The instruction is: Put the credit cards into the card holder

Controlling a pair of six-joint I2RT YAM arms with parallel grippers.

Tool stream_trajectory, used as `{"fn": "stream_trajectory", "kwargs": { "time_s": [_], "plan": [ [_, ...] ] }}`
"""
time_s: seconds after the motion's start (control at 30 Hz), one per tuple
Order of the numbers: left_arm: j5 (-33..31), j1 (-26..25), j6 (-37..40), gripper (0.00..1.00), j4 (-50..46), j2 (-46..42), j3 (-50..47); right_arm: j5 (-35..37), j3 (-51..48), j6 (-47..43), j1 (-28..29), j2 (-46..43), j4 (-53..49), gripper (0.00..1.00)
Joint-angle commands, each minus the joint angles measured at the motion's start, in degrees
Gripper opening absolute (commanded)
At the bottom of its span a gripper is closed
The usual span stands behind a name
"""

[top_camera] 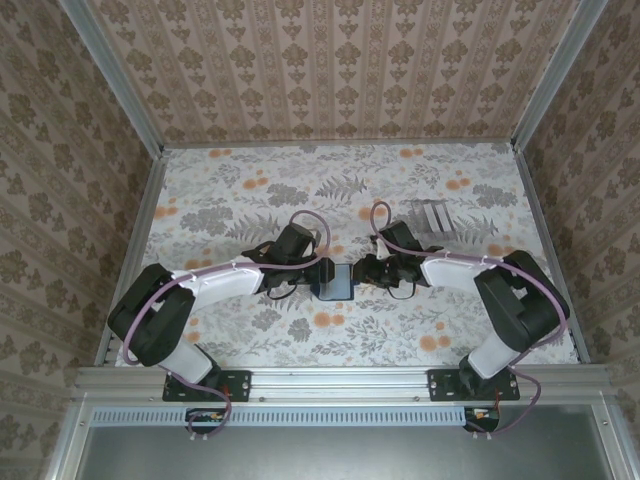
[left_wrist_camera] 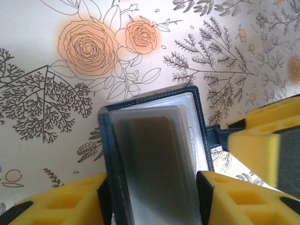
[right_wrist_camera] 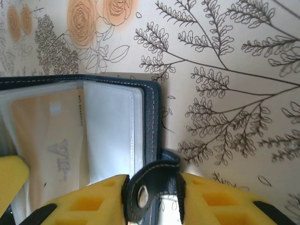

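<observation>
Our left tool (left_wrist_camera: 152,199) is squeezing the card holder (left_wrist_camera: 154,140); our right tool (right_wrist_camera: 152,199) is pinching its strap (right_wrist_camera: 157,171), holding it open.

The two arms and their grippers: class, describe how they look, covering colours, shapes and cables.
The left arm and right arm match: bulky black joint housings joined by a white link. A thin lilac cable loops loosely along each. The left gripper and right gripper have chunky yellow fingers moulded with square recesses.
</observation>
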Motion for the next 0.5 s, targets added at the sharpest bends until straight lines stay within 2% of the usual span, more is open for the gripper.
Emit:
{"fn": "stream_trajectory", "kwargs": {
  "time_s": [0.0,0.2,0.47],
  "plan": [
    [-1.83,-0.07,0.82,0.51,-2.02,-1.63,-0.50,2.83,-1.16,-0.88,-0.17,-4.99,-4.07,0.34],
    [-1.00,0.01,0.72,0.51,-3.01,-1.06,1.00,1.71,-1.37,0.44,1.01,-7.88,-4.97,0.32],
    [0.79,-0.15,-0.18,0.51,-2.71,-1.94,1.14,2.80,3.39,-2.76,2.57,-3.29,-7.77,0.45]
  ]
}}
